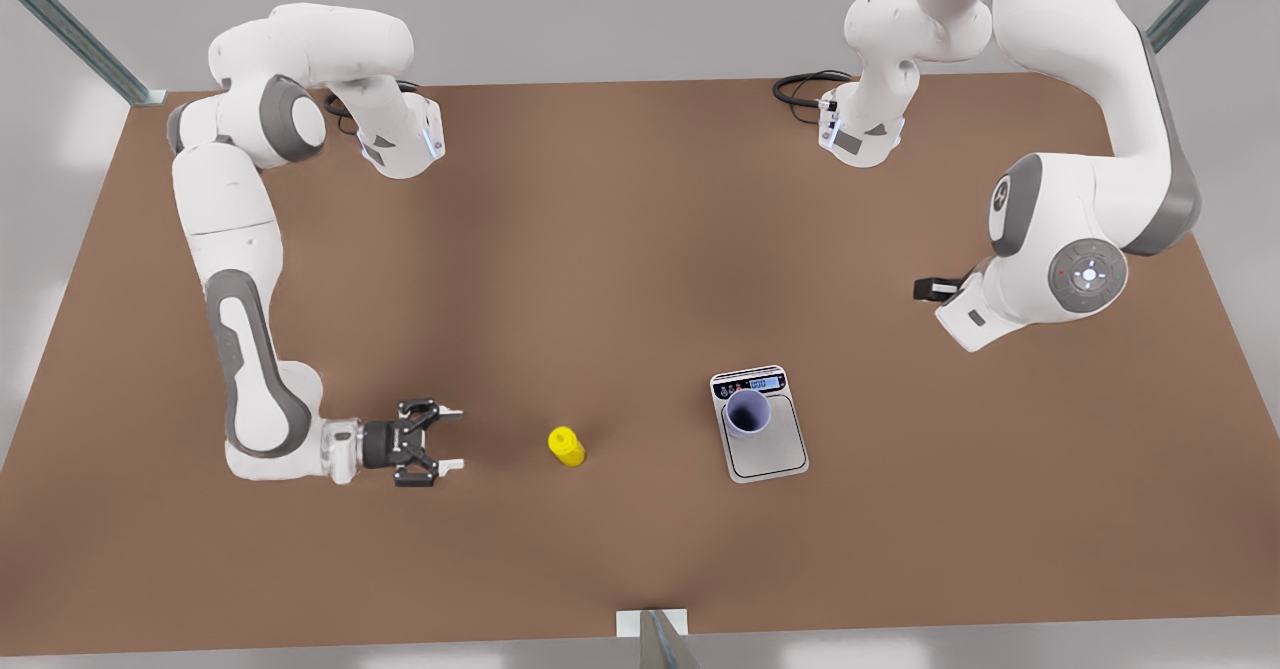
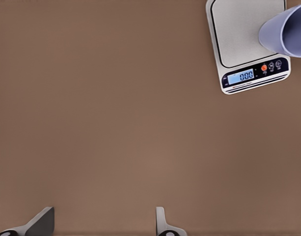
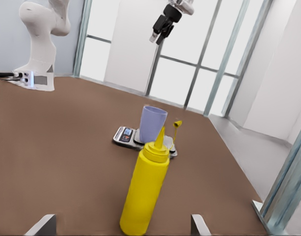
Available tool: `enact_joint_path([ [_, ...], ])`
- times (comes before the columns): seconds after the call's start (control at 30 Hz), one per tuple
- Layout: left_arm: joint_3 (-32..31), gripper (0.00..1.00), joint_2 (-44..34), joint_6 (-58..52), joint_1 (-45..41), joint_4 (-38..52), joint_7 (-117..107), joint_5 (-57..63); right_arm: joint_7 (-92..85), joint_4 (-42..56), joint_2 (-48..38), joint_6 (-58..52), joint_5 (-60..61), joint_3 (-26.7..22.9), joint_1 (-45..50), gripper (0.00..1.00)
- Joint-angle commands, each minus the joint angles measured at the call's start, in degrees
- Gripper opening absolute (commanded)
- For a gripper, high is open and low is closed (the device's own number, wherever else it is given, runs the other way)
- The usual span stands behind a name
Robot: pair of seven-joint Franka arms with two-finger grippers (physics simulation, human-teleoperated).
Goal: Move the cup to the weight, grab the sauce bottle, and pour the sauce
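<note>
yellow squeeze bottle with a cone-shaped nozzle point(image 1: 566, 446) is standing upright on the brown worktop point(image 1: 640, 249), toward its near edge, long axis vertical and nozzle pointing up. right gripper point(image 1: 432, 439), low and level at the front view's left, is facing it with fingers spread, well short of touching. lavender tapered tumbler point(image 1: 748, 413) is sitting on the flat silver-grey kitchen scale point(image 1: 760, 427), so the grasp looks like the step in hand: the gripper should be sliding in level, centring the bottle's body between the fingers below the cone. left gripper point(image 2: 103, 223) is waiting raised over bare worktop beside the scale, fingers apart.
</note>
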Motion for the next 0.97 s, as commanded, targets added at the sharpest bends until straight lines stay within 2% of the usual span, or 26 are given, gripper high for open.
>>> enact_joint_path([
  [0.0,-0.02,1.0,-0.07,-0.09,0.02,0.03,-0.8,0.06,124.14,3.05,-6.15,-17.52,-33.14,-0.72,0.13,1.0],
  [0.03,-0.02,1.0,-0.07,-0.09,0.02,0.03,-0.8,0.06,144.67,8.94,-8.18,-19.19,-45.98,0.42,1.88,1.0],
  [0.07,-0.02,1.0,-0.07,-0.09,0.02,0.03,-0.8,0.06,143.98,12.02,-12.13,-20.77,-53.46,0.42,4.08,1.0],
  [0.13,-0.02,1.0,-0.07,-0.09,0.02,0.03,-0.8,-0.03,142.92,12.11,-21.45,-22.62,-60.85,0.34,6.54,1.0],
  [0.2,-0.02,1.0,-0.07,0.0,0.02,0.03,-0.71,-0.03,142.22,11.06,-28.9,-26.22,-62.96,0.6,6.37,1.0],
  [0.3,-0.02,1.0,-0.07,0.0,0.02,0.03,-0.71,-0.03,142.48,0.34,-43.68,-26.49,-62.87,0.25,7.69,1.0],
  [0.33,-0.02,1.0,-0.07,0.0,0.02,0.03,-0.71,-0.03,142.75,-0.98,-45.18,-26.58,-62.87,0.07,8.21,1.0],
  [0.73,-3.62,1.0,0.02,2.28,-1.91,0.2,-0.8,-0.73,142.75,-2.74,-47.03,-26.58,-62.87,-0.63,8.04,1.0],
  [0.93,-3.45,1.0,0.55,2.37,-1.3,0.38,-0.8,-0.73,142.48,-3.1,-47.2,-26.66,-62.87,-0.63,8.04,1.0],
])
